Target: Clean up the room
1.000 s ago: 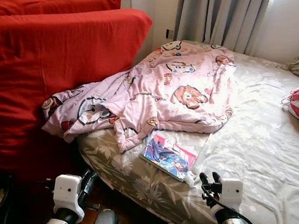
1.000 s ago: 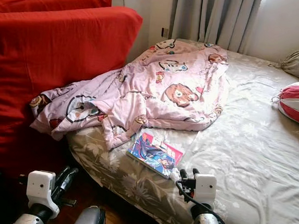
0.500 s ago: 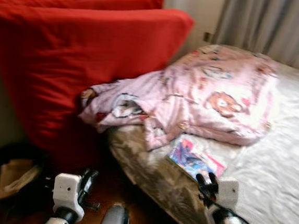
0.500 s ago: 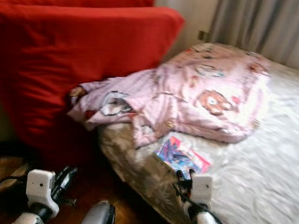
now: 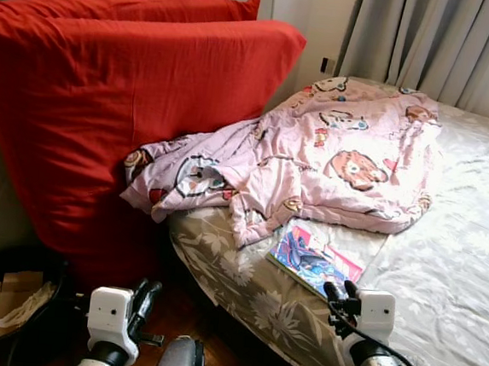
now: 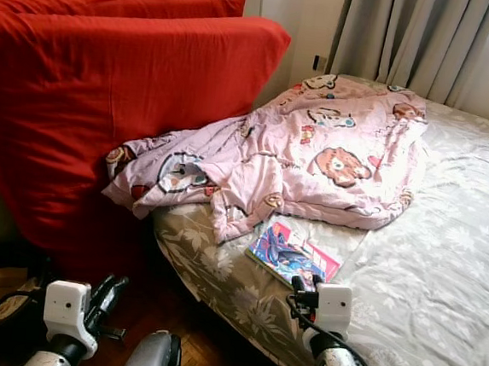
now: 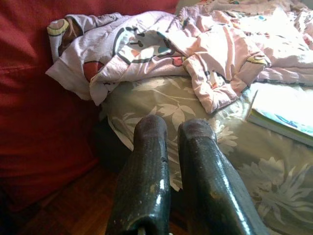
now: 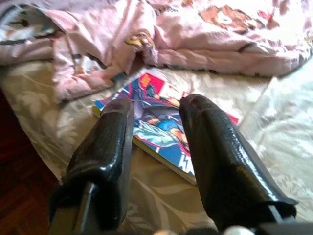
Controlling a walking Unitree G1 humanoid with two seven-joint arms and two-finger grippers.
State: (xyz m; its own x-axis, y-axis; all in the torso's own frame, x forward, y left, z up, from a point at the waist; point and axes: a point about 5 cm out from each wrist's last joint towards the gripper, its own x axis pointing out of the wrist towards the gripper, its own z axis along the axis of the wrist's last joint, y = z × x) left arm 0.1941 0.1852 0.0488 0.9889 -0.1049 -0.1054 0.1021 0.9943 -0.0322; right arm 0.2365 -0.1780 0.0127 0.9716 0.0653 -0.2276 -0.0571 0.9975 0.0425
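Right tool hangs w/ fingers parted a moderate gap, holding nothing, aimed at the comic book. Book lies flat on the bed just ahead of the tool, near the mattress edge; its far end is close to or tucked under the hem of the pink blanket, can't tell which.

Step in hand, prob.: pick up the book. To do it well:
- Go for the near corner, where the cover sticks out toward the tool and the sheet is bare.
- Book is thin and flat, so one finger must slide under the edge; soft mattress should help, press down a bit.
- Keep clear of the blanket fold beyond, or it comes along.

Left tool is idle, fingers nearly together, empty, low beside the bed corner w/ the red cushion off to its side.
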